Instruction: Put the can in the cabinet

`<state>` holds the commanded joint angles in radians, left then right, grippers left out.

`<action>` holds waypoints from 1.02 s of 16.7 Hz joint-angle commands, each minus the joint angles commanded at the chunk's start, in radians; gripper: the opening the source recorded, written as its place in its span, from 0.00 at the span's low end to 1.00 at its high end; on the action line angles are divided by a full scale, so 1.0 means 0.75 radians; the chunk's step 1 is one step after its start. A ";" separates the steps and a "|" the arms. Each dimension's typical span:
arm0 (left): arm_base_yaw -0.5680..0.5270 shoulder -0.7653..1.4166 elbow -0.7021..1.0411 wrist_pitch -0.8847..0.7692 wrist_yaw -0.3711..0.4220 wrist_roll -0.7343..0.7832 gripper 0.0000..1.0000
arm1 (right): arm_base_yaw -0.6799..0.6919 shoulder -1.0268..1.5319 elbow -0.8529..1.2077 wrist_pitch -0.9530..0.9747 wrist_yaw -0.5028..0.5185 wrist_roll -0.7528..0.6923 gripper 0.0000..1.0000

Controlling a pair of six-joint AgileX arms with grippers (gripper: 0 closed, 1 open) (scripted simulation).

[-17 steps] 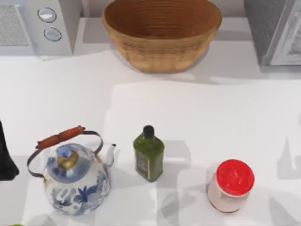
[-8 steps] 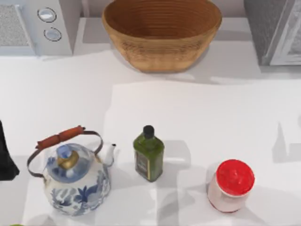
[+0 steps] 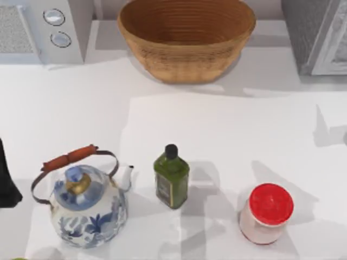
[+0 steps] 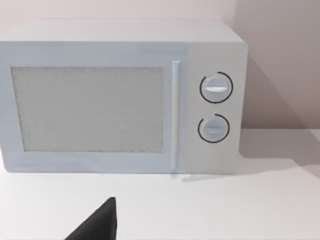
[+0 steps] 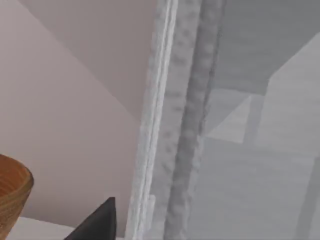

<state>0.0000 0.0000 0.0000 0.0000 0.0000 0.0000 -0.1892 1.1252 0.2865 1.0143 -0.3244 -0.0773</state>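
Note:
The can [image 3: 265, 214], short with a flat red top and pale sides, stands upright near the table's front right, and no gripper is near it. The grey cabinet [image 3: 319, 36] is at the back right corner. The right wrist view looks at the cabinet's [image 5: 185, 120] upright edge from close by, with a dark part of my right gripper [image 5: 98, 223] in front of the camera. My left arm [image 3: 5, 181] is parked at the left edge. In the left wrist view, a dark part of my left gripper [image 4: 97, 225] faces the microwave.
A blue-and-white kettle [image 3: 84, 206] with a red-brown handle stands front left. A dark green bottle [image 3: 171, 176] stands between the kettle and the can. A wicker basket [image 3: 187, 38] sits at the back middle and a white microwave [image 3: 43, 30] at the back left.
The shadow on the table's right side has slid toward the back, nearer the cabinet. The can, bottle, kettle and left arm have not moved.

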 joint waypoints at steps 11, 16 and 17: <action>0.000 0.000 0.000 0.000 0.000 0.000 1.00 | -0.225 1.071 -0.058 0.509 0.003 -0.012 1.00; 0.000 0.000 0.000 0.000 0.000 0.000 1.00 | -0.227 1.101 -0.062 0.520 0.007 -0.015 1.00; 0.000 0.000 0.000 0.000 0.000 0.000 1.00 | -0.221 1.099 -0.058 0.517 0.006 -0.014 1.00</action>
<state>0.0000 0.0000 0.0000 0.0000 0.0000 0.0000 -0.3551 1.9493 0.2427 1.4020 -0.3196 -0.0879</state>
